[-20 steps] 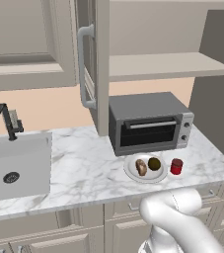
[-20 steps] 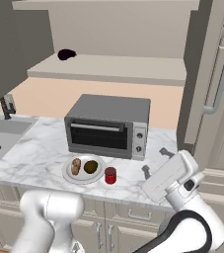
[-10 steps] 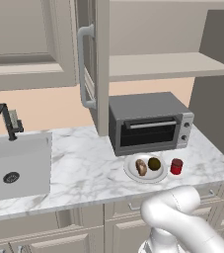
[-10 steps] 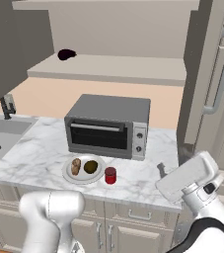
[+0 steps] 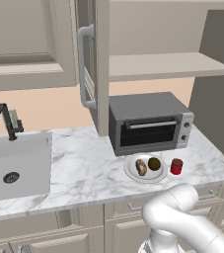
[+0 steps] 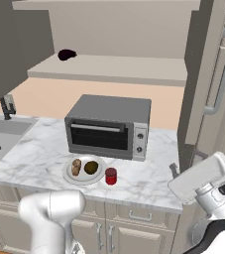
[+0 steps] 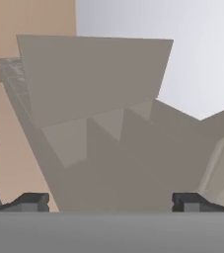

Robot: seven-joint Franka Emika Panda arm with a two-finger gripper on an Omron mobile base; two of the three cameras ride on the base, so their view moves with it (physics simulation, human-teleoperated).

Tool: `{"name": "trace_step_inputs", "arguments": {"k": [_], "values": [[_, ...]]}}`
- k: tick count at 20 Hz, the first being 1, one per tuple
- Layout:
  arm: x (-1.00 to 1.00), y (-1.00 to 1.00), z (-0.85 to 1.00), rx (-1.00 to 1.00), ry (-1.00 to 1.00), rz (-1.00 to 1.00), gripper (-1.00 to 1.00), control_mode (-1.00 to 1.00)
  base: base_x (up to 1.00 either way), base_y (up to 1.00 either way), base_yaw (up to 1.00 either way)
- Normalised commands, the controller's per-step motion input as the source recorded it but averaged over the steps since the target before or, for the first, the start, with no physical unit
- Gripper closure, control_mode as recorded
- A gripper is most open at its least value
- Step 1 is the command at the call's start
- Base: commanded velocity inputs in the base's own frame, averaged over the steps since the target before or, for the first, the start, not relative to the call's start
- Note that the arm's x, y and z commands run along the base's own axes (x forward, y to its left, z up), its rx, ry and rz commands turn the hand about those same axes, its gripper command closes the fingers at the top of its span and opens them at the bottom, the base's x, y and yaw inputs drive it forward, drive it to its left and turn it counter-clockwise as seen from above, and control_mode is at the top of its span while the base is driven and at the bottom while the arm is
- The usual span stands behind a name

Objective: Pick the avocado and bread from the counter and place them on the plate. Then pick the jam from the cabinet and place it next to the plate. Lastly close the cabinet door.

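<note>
1. Since bread (image 5: 141,167) and avocado (image 5: 154,163) already lie on the plate (image 5: 132,173), the jam (image 5: 176,166) stands just beside it on the counter (image 5: 84,163).
2. Only the open cabinet door (image 6: 218,74) remains.
3. Facing cabinet panels, the gripper (image 7: 111,200) gapes wide, holding nothing.

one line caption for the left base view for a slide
Bread and avocado on the plate, jam beside it, cabinet door open.

The white marble surface (image 5: 84,168) carries a grey toaster oven (image 5: 150,123) at the back. Before it the plate (image 5: 133,172) is set, with the red jam (image 5: 176,166) just beside it. A sink (image 5: 15,165) is sunk in at the left.
</note>
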Motion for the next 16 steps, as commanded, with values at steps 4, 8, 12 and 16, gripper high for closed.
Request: {"name": "trace_step_inputs", "arguments": {"k": [4,8,12,16], "values": [[0.17,-0.11,0.10,0.00,0.01,0.00,-1.00,-1.00,0.00,0.00,0.00],[0.14,-0.13,0.13,0.00,0.01,0.00,-1.00,-1.00,0.00,0.00,0.00],[0.12,-0.17,0.07,0.00,0.00,0.00,-1.00,-1.00,0.00,0.00,0.00],[0.14,-0.16,0.13,0.00,0.00,0.00,-1.00,-1.00,0.00,0.00,0.00]]}}
